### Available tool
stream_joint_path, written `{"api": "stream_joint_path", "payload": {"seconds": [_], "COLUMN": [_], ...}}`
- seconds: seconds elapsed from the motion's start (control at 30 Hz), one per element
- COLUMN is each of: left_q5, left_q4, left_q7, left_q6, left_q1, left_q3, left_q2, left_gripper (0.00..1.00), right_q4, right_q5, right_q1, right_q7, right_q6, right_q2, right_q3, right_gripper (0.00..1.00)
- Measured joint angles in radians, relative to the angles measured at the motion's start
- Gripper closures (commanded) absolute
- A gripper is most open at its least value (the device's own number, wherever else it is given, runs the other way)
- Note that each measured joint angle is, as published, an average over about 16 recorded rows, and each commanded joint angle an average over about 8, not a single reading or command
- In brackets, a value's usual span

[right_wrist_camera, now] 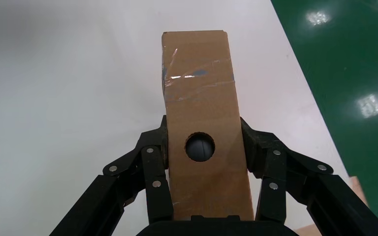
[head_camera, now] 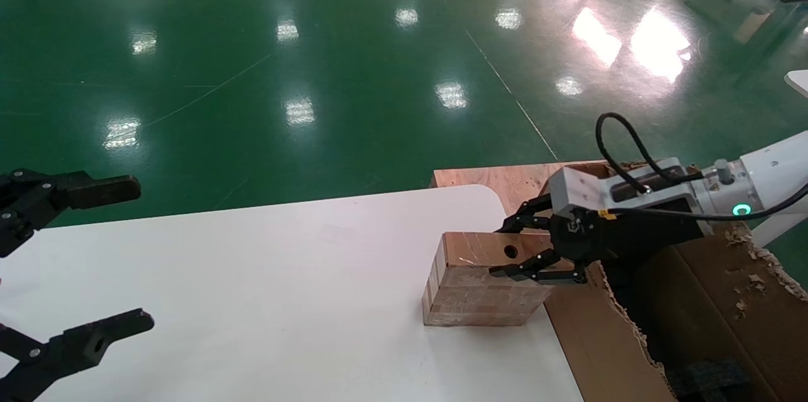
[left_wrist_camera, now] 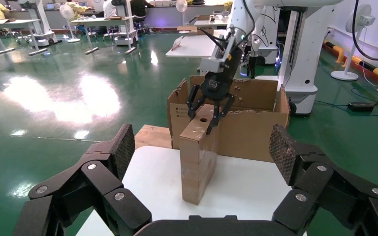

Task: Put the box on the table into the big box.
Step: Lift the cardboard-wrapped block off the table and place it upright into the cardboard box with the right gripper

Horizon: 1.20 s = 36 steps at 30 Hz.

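The small tan box with a round hole in its upper face stands on edge on the white table, near the table's right end. My right gripper is closing on the box's upper end, one finger on each side of it. In the right wrist view the gripper is closing on the box from both sides at the hole. The big box, a torn brown carton, stands just right of the table, under my right arm. My left gripper hangs open over the table's left end, facing the box.
A flat wooden board lies behind the table's far right corner, next to the carton. Black foam shows inside the carton. Green floor lies beyond the table's far edge. Other tables and a robot base stand farther off in the left wrist view.
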Motion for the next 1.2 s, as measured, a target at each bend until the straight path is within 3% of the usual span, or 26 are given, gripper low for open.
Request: {"api": "stream_joint_path", "payload": {"seconds": [0.2, 0.37, 0.7, 0.97, 1.2], "left_q5": [0.000, 0.000, 0.000, 0.000, 0.000], "left_q4": [0.000, 0.000, 0.000, 0.000, 0.000], "left_q7": [0.000, 0.000, 0.000, 0.000, 0.000], "left_q6": [0.000, 0.000, 0.000, 0.000, 0.000], "left_q1": [0.000, 0.000, 0.000, 0.000, 0.000], "left_q3": [0.000, 0.000, 0.000, 0.000, 0.000], "left_q2": [0.000, 0.000, 0.000, 0.000, 0.000], "left_gripper": [0.00, 0.00, 0.00, 0.00, 0.00], "right_q4": [0.079, 0.182, 0.488, 0.735, 0.822], "right_q5": [0.068, 0.129, 0.153, 0.145, 0.205], "right_q1": [0.058, 0.115, 0.173, 0.168, 0.202], "right_q7": [0.105, 0.194, 0.359, 0.462, 0.447], "right_q6": [0.006, 0.047, 0.256, 0.502, 0.693], "right_q2": [0.071, 0.180, 0.542, 0.826, 0.939], "right_q3": [0.026, 0.064, 0.101, -0.022, -0.231], "right_gripper": [1.00, 1.00, 1.00, 1.00, 1.00]}}
